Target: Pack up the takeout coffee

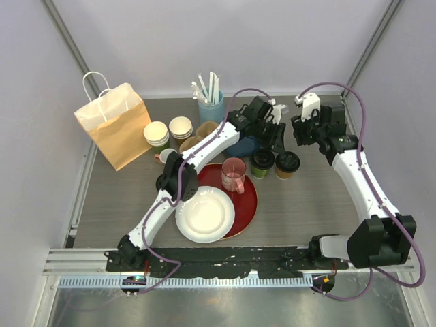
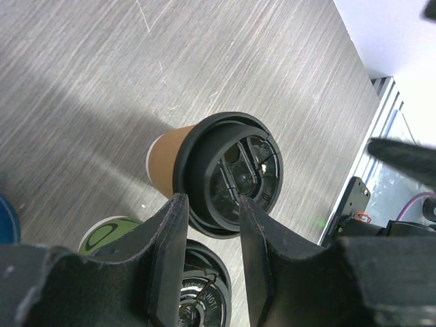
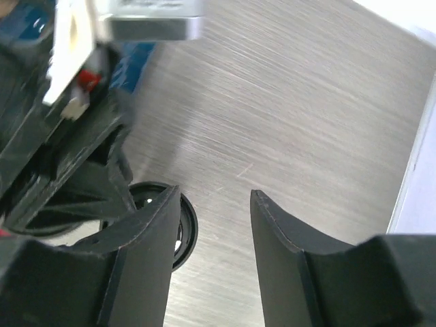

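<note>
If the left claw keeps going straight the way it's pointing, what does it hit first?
Probably the black plastic lid of the kraft-brown paper cup, right ahead of the left claw; depth is unclear.

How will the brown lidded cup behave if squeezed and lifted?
Probably light; the brown cup looks like paper, so a hard squeeze may dent it. Standing upright and narrow, it could tip if pushed near its black lid.

Only legible text: raised lettering on the green cup's black lid (image 2: 204, 296), just below the kraft-brown cup (image 2: 165, 158), looks like "HOT"; the rest is unreadable.
</note>
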Robot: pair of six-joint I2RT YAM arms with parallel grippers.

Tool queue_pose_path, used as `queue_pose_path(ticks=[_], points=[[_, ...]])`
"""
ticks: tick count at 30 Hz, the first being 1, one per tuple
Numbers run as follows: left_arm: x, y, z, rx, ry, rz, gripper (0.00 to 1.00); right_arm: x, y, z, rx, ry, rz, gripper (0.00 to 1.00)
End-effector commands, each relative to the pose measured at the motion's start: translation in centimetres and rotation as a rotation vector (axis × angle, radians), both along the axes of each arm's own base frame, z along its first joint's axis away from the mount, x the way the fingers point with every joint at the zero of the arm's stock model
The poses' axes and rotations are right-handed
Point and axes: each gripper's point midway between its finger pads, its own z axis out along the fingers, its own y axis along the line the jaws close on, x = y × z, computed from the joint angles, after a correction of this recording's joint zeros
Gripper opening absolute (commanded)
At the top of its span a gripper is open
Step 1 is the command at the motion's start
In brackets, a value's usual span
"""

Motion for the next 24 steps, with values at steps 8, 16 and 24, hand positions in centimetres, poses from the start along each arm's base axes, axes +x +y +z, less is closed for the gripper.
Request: queue_pose_path(ticks=[8, 16, 24], points=[[-1.2, -1.0, 4.6, -0.042, -0.070, 0.002, 0.40, -3.2, -2.6, -2.6, 0.459, 0.062, -0.683, 0.44], [-2.0, -1.6, 3.5, -0.023, -0.067, -0.016, 0.37, -3.9, -2.0, -5.0, 0.477, 0.142, -0.702, 0.33], [-2.3, -1.5, 3.5, -0.021, -0.058, -0.019, 0.34, -4.4, -1.4, -7.6, 0.463, 0.232, -0.700, 0.35]])
